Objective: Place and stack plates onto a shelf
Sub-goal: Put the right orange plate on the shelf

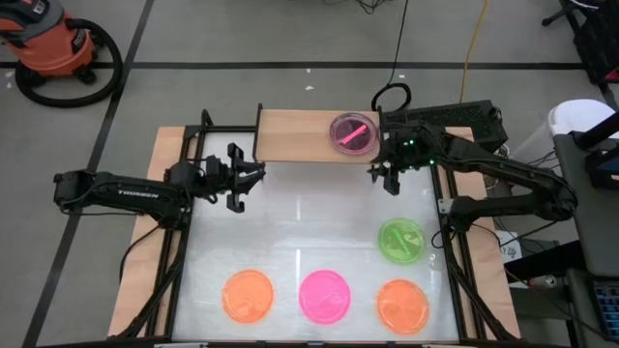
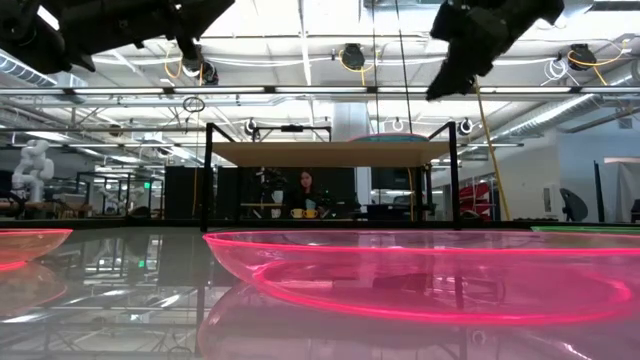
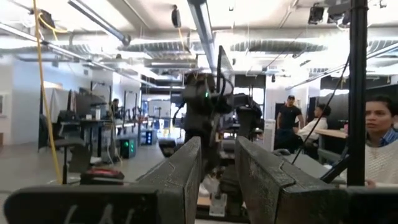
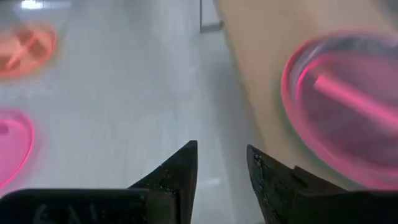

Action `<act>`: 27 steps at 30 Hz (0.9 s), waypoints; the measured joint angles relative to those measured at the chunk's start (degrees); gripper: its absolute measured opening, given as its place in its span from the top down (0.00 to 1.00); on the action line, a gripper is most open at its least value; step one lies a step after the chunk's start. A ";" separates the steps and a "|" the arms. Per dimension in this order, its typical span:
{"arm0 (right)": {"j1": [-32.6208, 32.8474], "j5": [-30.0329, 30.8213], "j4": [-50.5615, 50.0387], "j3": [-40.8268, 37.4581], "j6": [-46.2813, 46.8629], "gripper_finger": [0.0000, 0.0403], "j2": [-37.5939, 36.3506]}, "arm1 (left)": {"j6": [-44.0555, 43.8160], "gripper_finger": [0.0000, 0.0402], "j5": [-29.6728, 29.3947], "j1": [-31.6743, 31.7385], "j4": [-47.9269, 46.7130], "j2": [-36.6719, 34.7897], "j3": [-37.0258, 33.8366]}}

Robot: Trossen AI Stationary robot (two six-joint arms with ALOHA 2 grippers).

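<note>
The shelf [image 1: 300, 135] stands at the table's far edge, its wooden top on black legs [image 2: 207, 180]. A stack of plates topped by a pink one [image 1: 351, 133] rests on its right part [image 4: 348, 112]. On the white table lie a green plate [image 1: 400, 241] and, along the near edge, an orange [image 1: 249, 296], a pink [image 1: 324, 296] and another orange plate [image 1: 402, 304]. My right gripper [image 1: 387, 177] hangs open above the table just near of the shelf's right end [image 4: 222, 165]. My left gripper [image 1: 244, 181] is open and empty near the shelf's left end [image 3: 217, 171].
Black frame rails run along the table's left [image 1: 179, 261] and right [image 1: 450, 271] sides. Apart from the green plate, bare table [image 1: 309, 227] lies between the two grippers and the near row of plates. People [image 3: 379, 143] are in the room beyond the table.
</note>
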 joint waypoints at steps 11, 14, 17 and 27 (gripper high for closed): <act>14.19 -1.81 -7.51 -0.02 11.55 0.70 3.40 | -1.85 0.74 0.04 -0.26 -0.17 0.00 0.00; 20.09 -3.08 -6.13 -0.02 15.01 0.70 4.68 | -2.77 0.74 0.04 -0.26 -0.89 0.00 0.00; 25.71 -3.00 -3.63 -0.02 17.74 0.70 6.23 | -3.70 0.74 0.04 -0.26 -2.95 -0.02 0.00; 39.83 -5.57 9.43 -7.06 26.30 0.70 12.98 | -5.53 0.74 0.04 -2.40 -6.43 0.00 -0.01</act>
